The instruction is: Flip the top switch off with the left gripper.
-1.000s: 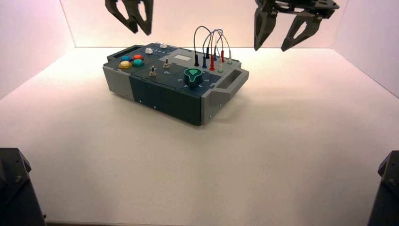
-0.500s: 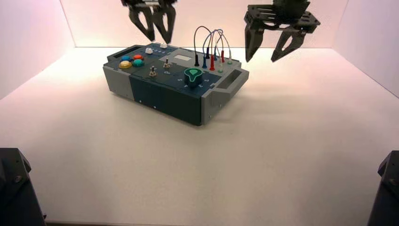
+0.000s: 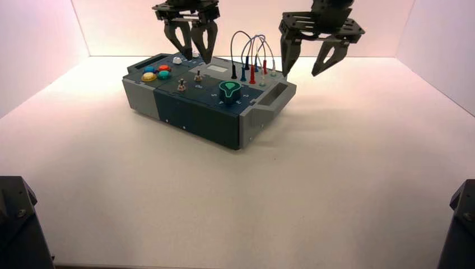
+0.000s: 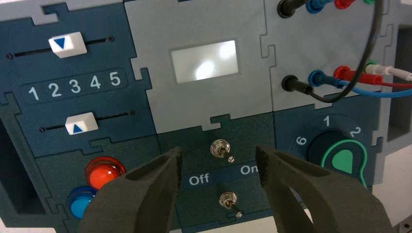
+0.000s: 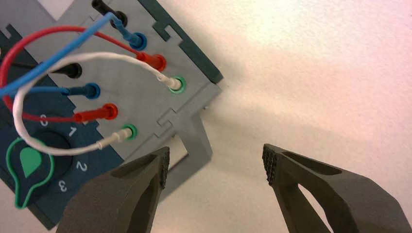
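The top switch [image 4: 221, 150] is the far one of two small metal toggles on the dark panel in the middle of the box [image 3: 207, 98], which stands turned on the worktop [image 3: 224, 196]. It has a round, shiny metal collar and a short, thin lever, darker along its stem, with a small bright tip. The lever leans to the right, to the side where "On" is printed; the "Off" and "On" lettering lies just on the near side of the switch. The near toggle [image 4: 229, 200] looks much the same, and its lever also leans toward the right.

The left gripper [image 3: 198, 59] hangs above the far part of the box. Its jaws are spread wide with nothing between them, and in the left wrist view the top switch shows in the gap. To the right of the switch sits the green-marked knob [image 4: 342, 158]; to the left are the red button [image 4: 103, 173] and blue button [image 4: 81, 200].

The right gripper [image 3: 299, 74] hovers near the right end of the box, jaws apart and empty.
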You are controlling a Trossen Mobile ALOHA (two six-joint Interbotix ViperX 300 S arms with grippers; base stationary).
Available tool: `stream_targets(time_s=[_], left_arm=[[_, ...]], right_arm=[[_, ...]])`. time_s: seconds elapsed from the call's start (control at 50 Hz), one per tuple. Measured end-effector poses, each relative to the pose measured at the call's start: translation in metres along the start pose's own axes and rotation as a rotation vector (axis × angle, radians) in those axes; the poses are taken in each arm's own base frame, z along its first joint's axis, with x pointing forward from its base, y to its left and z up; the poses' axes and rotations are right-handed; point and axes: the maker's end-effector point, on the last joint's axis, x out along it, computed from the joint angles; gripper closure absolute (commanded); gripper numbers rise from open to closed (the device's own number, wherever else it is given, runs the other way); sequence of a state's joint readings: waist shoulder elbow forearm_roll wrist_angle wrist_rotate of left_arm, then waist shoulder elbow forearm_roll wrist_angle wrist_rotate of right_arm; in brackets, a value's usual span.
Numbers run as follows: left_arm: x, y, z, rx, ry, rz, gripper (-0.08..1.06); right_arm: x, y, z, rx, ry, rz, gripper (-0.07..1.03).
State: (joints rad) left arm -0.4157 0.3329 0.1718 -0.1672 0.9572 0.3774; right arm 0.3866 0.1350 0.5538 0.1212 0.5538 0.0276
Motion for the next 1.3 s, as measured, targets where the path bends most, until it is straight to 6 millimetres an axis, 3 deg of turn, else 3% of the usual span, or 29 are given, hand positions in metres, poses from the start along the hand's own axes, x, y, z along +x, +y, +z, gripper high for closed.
stream_targets(time_s=[1.3], left_arm=[[0.016,0.003,-0.017,0.009,0.073,0.011,0.26]], right_arm=[[0.034,-0.007,-0.006,-0.064,0.037,-0.043,-0.03]])
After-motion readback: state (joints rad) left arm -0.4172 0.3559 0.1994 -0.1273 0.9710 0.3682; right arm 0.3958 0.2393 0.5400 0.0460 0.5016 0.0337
